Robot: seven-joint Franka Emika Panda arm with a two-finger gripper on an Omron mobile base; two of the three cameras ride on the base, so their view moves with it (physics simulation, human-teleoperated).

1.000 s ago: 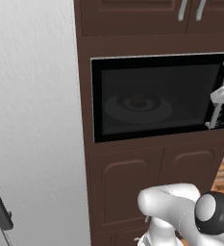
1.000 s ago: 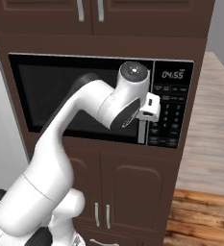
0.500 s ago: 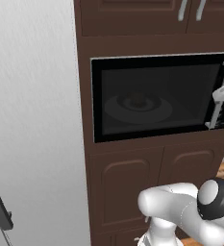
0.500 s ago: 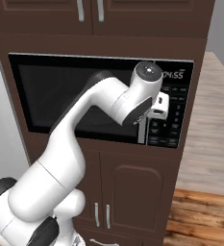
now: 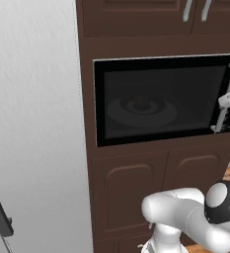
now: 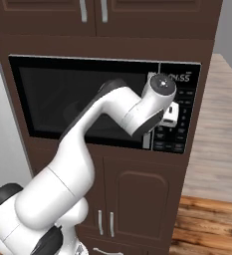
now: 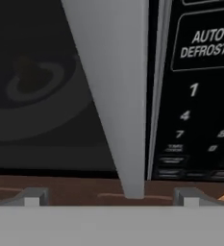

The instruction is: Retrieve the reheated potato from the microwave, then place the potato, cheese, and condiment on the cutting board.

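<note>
Built-in black-fronted microwave [image 5: 156, 99] with smooth dark glass door shut, round turntable [image 5: 142, 109] dim behind; flat grey bar handle [image 7: 117, 91] straight ahead of two-finger gripper [image 7: 108, 194], jaws spread wide either side. Dark-brown panelled wooden cabinets [image 6: 137, 194] around.

Door shut, way inside blocked

The microwave [image 5: 158, 101] has its dark glass door closed across the cavity; the grey door handle [image 7: 116, 91] stands at twelve o'clock between the wide-spread fingertips [image 7: 32, 197].
</note>
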